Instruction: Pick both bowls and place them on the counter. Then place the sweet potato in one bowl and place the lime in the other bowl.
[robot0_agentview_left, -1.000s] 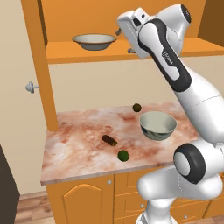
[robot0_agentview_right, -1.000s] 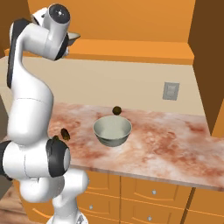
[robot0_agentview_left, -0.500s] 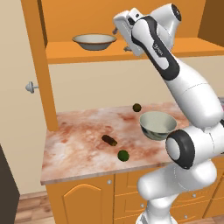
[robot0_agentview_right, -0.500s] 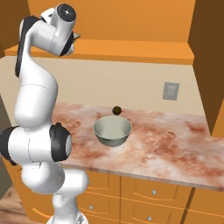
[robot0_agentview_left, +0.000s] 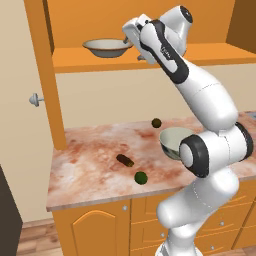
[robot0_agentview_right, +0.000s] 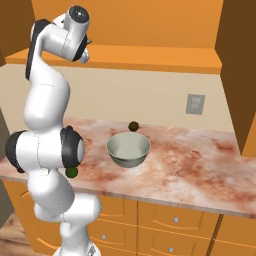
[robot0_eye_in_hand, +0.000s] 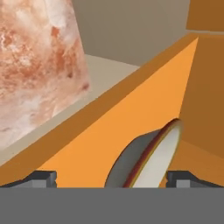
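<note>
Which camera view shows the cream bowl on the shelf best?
The left base view: the whole cream bowl sits on the orange shelf beside the open tool. The hand view shows its rim edge-on, close. In the right base view I cannot find it.

The wide shallow cream bowl with a tan rim (robot0_agentview_left: 105, 47) sits on a plain orange wooden shelf (robot0_agentview_left: 90, 62), and the deeper glossy grey-green bowl (robot0_agentview_right: 128, 149) shows a pale inside. The pinkish-brown mottled marble table (robot0_agentview_left: 95, 165) tops orange cabinets (robot0_agentview_left: 95, 232). On it lie a dark brown stubby sweet potato (robot0_agentview_left: 125, 160), at its 5 o'clock a bright-green lime with dark shading (robot0_agentview_left: 141, 177), and at 2 o'clock a duller olive-brown ball (robot0_agentview_left: 156, 122).
</note>
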